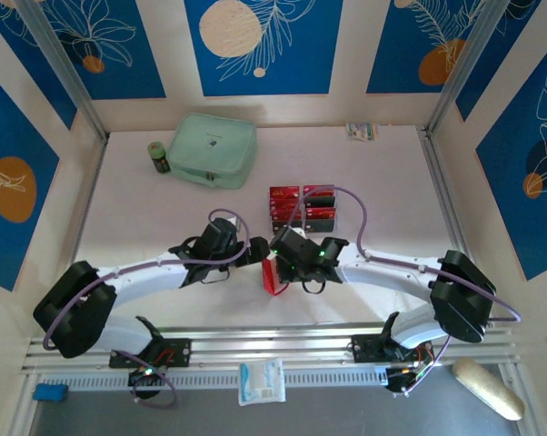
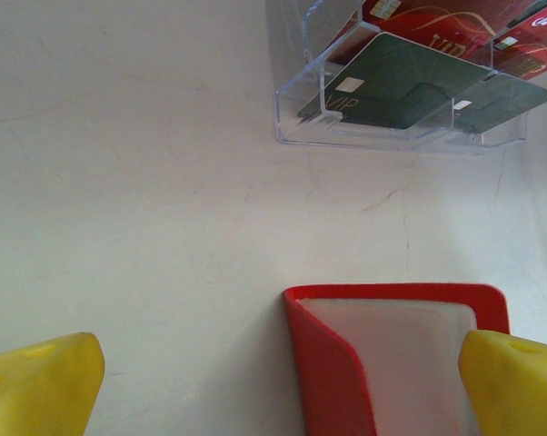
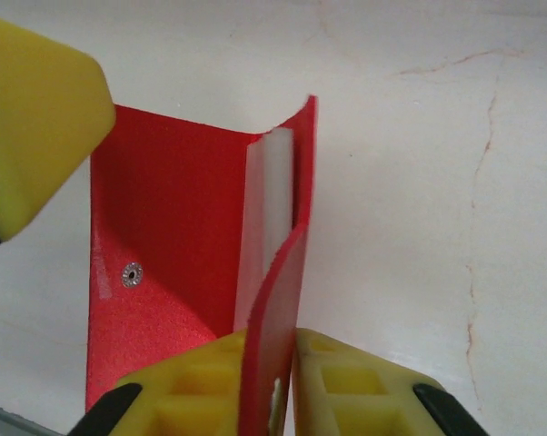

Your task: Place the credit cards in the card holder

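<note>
Far left on the bench (image 1: 392,195), a small dark green jar (image 1: 158,157), just beside a mint zip case (image 1: 215,149) to its right. Nearer and left of centre, the left end effector (image 2: 280,356): spread as wide as it goes, gripping nothing. One yellow finger (image 2: 42,386) over bare bench, the other finger (image 2: 514,381) over a corner of the wallet; contact there not clear. At centre, close to the arms, the wallet (image 3: 174,227): red, folded open at an angle, with a small metal snap stud on one leaf and pale grey-white lining showing between the leaves. Nearer again, on the rail between the arm bases, a white pouch (image 1: 261,381). Just right of the wallet, the right end effector (image 3: 269,350): jaws almost together, clamped on the wallet's other leaf, which sits edge-on between them with a yellow finger (image 3: 364,381) pressed against each side. Beyond both end effectors, slightly right of centre, a clear tray (image 2: 292,95), apart from the wallet on its far side. In its compartments, the cards (image 2: 396,82): red ones and dark green ones, leaning in rows. Further right, at the far edge of the bench, a small printed packet (image 1: 362,131). Near right, past the rail, a beige roll (image 1: 487,389).
</note>
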{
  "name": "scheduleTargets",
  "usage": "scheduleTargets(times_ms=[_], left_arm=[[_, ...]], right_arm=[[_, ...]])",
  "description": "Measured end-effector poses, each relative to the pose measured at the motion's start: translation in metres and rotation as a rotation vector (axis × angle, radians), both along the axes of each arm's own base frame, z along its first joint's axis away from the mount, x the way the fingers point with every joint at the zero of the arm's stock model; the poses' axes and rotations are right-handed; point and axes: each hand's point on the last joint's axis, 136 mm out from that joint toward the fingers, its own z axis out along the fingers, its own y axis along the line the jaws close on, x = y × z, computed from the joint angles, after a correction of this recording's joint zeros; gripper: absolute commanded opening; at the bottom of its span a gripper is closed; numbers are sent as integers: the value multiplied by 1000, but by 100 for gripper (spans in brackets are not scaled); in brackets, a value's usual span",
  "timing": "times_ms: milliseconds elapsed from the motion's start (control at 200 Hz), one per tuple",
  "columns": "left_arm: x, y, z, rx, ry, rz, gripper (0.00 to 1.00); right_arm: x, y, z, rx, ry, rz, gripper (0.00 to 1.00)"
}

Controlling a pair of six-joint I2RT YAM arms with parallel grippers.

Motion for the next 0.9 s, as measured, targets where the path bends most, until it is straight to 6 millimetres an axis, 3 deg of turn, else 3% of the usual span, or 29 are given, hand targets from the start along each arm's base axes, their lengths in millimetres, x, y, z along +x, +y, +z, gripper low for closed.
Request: scheduleTargets(times_ms=[170,375,675,900], left_arm=[[0,0,-1,-2,-2,0,100],[0,0,-6,5,5,0,100],[-1,1,-8,5,5,0,100],[0,0,-8,2,2,0,100]], right_arm=[[0,1,5,67,9,-10,18],[1,7,9,113,13,-10,11],[0,10,8,133,25,-9,20],[1,12,7,143,33,-8,18]])
